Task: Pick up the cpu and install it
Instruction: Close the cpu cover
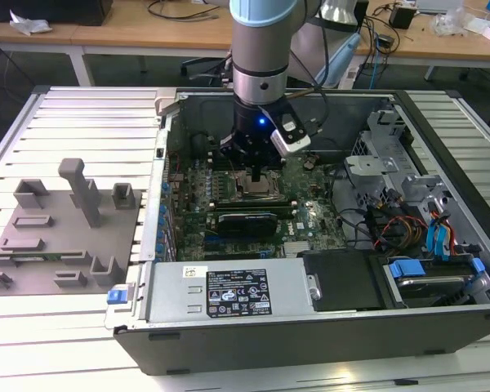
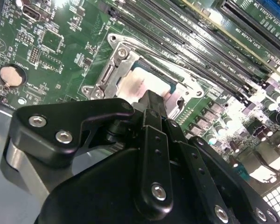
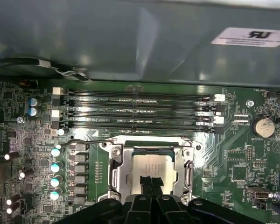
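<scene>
cpu [image 3: 151, 165]: lay flat inside the socket frame [image 3: 115, 171], near the middle of the motherboard [image 3: 233, 161], silvery top showing.
gripper [image 3: 150, 183]: fingertips pressed together, pinching nothing, poised at the cpu's top near one edge; whether they touched it could not be told.
socket frame: ringed the chip, with the memory slots [image 3: 140, 112] just beside it.
doing it well: by my judgement, keep the chip level and square in the frame, press gently straight down, and avoid any sideways drag.
case [image 1: 253, 327]: open-topped, with the board on its floor.
</scene>
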Tool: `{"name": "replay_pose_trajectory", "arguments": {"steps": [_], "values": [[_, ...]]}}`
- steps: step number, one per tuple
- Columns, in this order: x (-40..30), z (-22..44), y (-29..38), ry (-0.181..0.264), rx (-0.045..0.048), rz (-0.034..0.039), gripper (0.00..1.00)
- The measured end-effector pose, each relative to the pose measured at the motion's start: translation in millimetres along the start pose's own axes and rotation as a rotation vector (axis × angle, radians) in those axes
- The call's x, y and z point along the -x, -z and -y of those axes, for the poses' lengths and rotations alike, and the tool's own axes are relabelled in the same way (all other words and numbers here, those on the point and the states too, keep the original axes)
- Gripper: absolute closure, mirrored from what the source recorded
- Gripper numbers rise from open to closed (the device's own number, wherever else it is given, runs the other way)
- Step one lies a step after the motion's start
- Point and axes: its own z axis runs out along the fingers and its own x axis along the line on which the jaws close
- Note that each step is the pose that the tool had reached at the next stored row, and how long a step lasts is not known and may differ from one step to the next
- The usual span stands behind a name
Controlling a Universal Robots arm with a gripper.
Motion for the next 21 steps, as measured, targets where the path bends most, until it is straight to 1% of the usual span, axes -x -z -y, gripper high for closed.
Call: {"name": "replay_pose_trajectory", "arguments": {"steps": [8, 15, 18, 19, 21], "values": [[-0.4, 0.0, 0.1, 0.0, 0.0001, 0.0003, 0.89], [-0.2, 0.0, 4.9, 0.0, 0.0001, 0.0003, 0.89], [-0.2, 0.1, 5.2, 0.0, 0.0001, 0.0003, 0.89], [-0.5, 0.0, 5.2, 0.0, -0.0001, 0.0024, 0.89], [-1.5, 0.0, 5.1, 0.0, -0.0008, 0.0175, 0.89]]}}
